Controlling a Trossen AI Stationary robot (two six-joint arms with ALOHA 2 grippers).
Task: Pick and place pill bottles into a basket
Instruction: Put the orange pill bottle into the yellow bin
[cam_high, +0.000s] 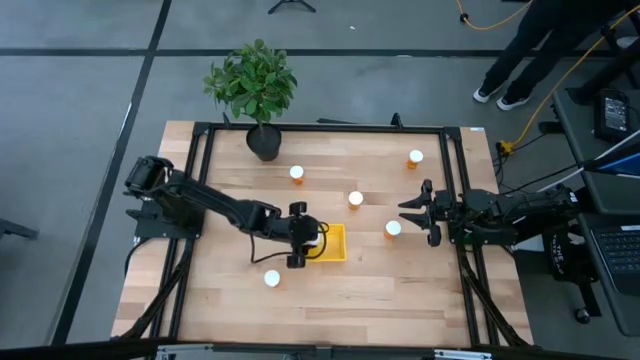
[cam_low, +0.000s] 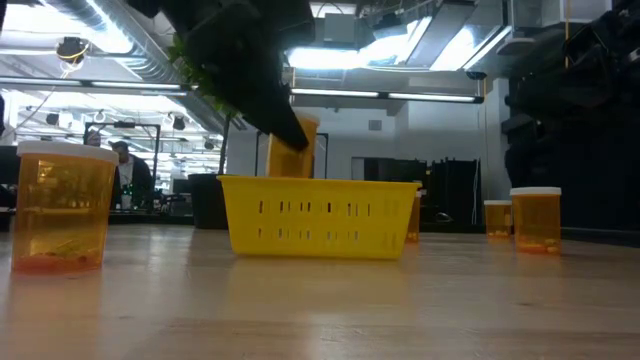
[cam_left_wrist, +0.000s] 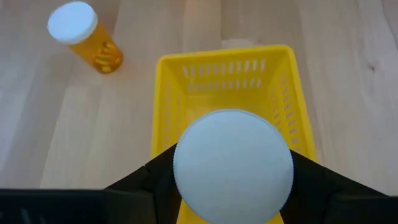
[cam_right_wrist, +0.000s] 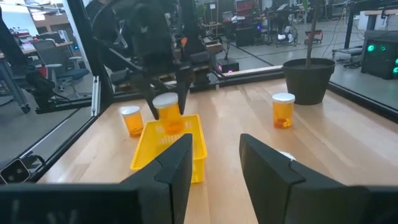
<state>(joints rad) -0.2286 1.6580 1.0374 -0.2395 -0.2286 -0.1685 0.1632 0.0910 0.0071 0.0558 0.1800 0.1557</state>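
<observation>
The yellow basket (cam_high: 334, 243) sits near the middle of the wooden table. My left gripper (cam_high: 310, 242) reaches in from the table's left and is shut on one pill bottle (cam_left_wrist: 233, 165), which hangs over the basket (cam_left_wrist: 224, 81). Five more orange pill bottles with white caps stand upright on their bases: (cam_high: 297, 173), (cam_high: 355, 199), (cam_high: 393, 228), (cam_high: 415, 157), (cam_high: 271, 278). My right gripper (cam_high: 425, 212) waits open near the right edge, just beside the bottle (cam_high: 393, 228), touching nothing. My left gripper pinches the bottle between its two fingers, on opposite sides at the capped upper end (cam_left_wrist: 186, 177). The fingers (cam_right_wrist: 183, 93) come slanting down from the table's left. The bottle (cam_low: 298, 140) is lifted clear above the basket's inside, cap up and slightly tilted.
A dark pot with a green plant (cam_high: 262, 95) stands at the far edge. A black frame (cam_high: 320, 127) runs around the table. A person (cam_high: 525, 55) stands beyond the far right corner. Bare wood lies along the near edge (cam_high: 380, 300).
</observation>
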